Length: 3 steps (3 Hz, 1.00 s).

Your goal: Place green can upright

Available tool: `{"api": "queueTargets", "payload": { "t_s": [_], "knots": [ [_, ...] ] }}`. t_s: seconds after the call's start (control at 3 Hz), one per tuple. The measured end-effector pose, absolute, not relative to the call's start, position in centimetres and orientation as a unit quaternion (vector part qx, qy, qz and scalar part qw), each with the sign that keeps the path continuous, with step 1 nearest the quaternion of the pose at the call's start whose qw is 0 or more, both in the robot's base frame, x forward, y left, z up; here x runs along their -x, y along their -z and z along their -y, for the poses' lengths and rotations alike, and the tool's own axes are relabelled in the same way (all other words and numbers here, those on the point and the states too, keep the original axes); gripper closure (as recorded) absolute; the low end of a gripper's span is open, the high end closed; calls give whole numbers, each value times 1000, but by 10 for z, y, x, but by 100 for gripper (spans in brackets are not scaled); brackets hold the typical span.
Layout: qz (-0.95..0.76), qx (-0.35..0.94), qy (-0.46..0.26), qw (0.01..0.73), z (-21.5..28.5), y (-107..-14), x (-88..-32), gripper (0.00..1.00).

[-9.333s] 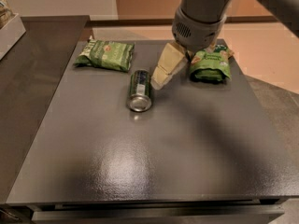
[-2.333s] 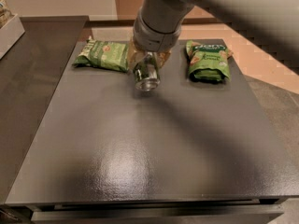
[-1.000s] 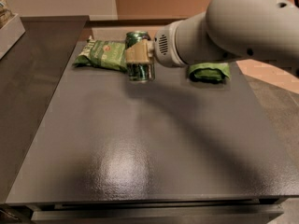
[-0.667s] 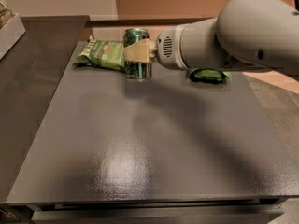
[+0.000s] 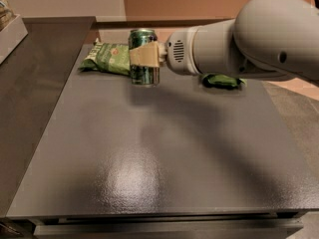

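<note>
The green can is held upright near the back of the dark grey table, its base well above the surface. My gripper comes in from the right and is shut on the can's middle, its tan fingers wrapped across the label. The can's silver top rim shows above the fingers. The white arm stretches across the upper right.
A flat green snack bag lies just left of and behind the can. A second green bag lies at the right, mostly hidden under the arm. A pale box stands at the far left on a side counter.
The can lay on its side at first. My gripper took hold of it and turned it upright. Over the last second the can has stayed upright in the grip, hardly moving.
</note>
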State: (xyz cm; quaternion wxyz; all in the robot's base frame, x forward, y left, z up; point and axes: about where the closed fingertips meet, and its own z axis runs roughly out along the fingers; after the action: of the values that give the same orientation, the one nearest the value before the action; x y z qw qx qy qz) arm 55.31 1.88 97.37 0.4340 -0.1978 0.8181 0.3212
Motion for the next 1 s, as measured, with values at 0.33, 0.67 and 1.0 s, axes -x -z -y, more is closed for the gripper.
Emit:
{"api": "queueTargets", "payload": {
  "t_s": [0.33, 0.67, 1.0],
  "knots": [
    [-807, 221, -321, 443, -20, -979, -550, 100],
    [-786, 260, -328, 456, -20, -983, -544, 100],
    [-757, 313, -331, 468, -20, -984, -538, 100]
  ]
}}
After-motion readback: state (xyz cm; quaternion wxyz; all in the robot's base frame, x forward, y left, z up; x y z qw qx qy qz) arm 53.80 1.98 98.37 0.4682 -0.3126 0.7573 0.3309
